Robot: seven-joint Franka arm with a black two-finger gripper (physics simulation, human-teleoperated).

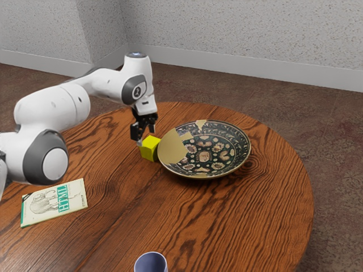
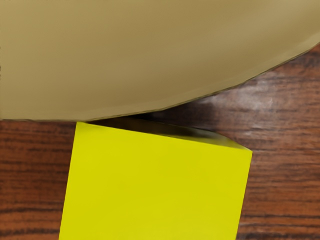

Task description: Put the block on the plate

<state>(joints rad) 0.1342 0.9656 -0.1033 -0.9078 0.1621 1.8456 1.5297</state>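
Observation:
My gripper (image 1: 146, 137) is low over the yellow block (image 1: 150, 148) in the exterior view, its two fingers apart. One fingertip is beside the block's upper edge, and the other is above its far side. The block stands on the table close against the rim of the patterned plate (image 1: 204, 152). In the wrist view the block (image 2: 157, 187) lies large under my hand, one corner meeting or nearly meeting the edge of the plate (image 2: 125, 60), whose plain tan part shows.
The round wooden table (image 1: 227, 221) carries a book (image 1: 55, 202) at the exterior view's left, near the arm. A blue-grey cup (image 1: 151, 263) stands at that view's lower edge.

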